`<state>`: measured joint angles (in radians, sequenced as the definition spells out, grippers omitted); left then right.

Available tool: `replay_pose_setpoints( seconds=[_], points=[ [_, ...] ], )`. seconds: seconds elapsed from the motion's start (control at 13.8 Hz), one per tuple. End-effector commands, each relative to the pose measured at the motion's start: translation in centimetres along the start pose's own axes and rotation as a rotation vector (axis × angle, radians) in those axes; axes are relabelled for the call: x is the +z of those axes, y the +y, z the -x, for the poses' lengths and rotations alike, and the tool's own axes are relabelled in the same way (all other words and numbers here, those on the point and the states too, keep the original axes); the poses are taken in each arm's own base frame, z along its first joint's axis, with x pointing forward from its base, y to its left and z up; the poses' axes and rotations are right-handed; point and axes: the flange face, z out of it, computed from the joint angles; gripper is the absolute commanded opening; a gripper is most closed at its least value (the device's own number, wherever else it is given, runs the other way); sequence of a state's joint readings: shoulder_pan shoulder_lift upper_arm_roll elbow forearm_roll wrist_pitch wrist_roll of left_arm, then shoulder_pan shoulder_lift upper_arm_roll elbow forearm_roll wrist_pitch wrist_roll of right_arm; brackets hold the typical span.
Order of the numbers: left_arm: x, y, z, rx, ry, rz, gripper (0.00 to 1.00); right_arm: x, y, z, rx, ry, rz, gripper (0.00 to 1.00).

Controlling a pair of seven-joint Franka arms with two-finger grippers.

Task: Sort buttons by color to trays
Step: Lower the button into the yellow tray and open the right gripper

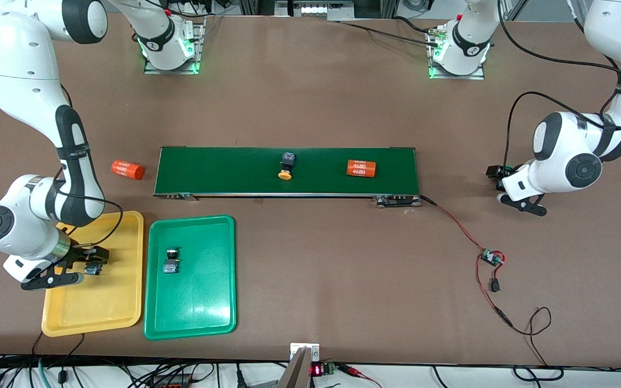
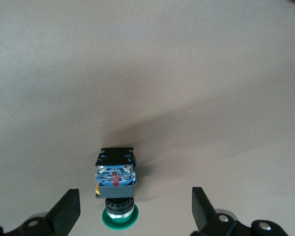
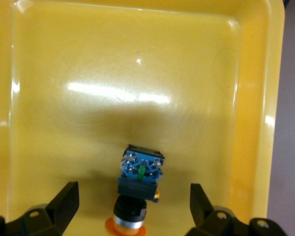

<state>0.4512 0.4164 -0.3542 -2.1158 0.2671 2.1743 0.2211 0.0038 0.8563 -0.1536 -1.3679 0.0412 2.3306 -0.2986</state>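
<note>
A yellow-capped button (image 3: 137, 189) lies in the yellow tray (image 1: 111, 312), between the spread fingers of the right gripper (image 3: 132, 206). A green-capped button (image 2: 116, 184) lies on the table (image 1: 310, 108) between the spread fingers of the left gripper (image 2: 136, 211).

White arms, black joints, black fingers (image 3: 64, 204)

Orange cylinder (image 1: 361, 168) perhaps crowds belt (image 1: 235, 171).
</note>
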Motion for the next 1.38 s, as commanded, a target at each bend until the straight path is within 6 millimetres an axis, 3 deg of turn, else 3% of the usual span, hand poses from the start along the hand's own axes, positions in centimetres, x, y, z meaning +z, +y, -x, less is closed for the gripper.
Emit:
replay_pose_setpoints(
  seconds=[0.0, 0.22, 0.51, 0.72, 1.09, 1.3],
  points=[
    [1.2, -0.4, 0.0, -0.01, 0.003, 0.033, 1.0, -2.7, -1.4, 1.0, 0.019, -0.062, -0.067, 1.0],
    [1.9, -0.4, -0.1, -0.006, -0.002, 0.038, 1.0, -4.7, -3.5, 4.2, 0.06, -0.105, -0.105, 1.0],
    [3.2, -0.6, 0.0, -0.002, -0.015, 0.047, 1.0, -9.7, -8.2, 9.1, 0.076, -0.149, -0.135, 1.0],
    [4.1, -1.1, 0.7, -0.017, -0.013, 0.058, 1.0, -12.5, -12.1, 11.4, 0.095, -0.203, -0.15, 1.0],
    [4.5, -1.2, 1.0, -0.017, -0.017, 0.061, 0.99, -12.9, -18.3, 13.4, 0.107, -0.205, -0.144, 1.0],
    [4.5, -1.7, 1.2, 0.023, -0.017, 0.054, 0.69, -13.0, -21.8, 14.0, 0.106, -0.203, -0.136, 1.0]
  ],
)
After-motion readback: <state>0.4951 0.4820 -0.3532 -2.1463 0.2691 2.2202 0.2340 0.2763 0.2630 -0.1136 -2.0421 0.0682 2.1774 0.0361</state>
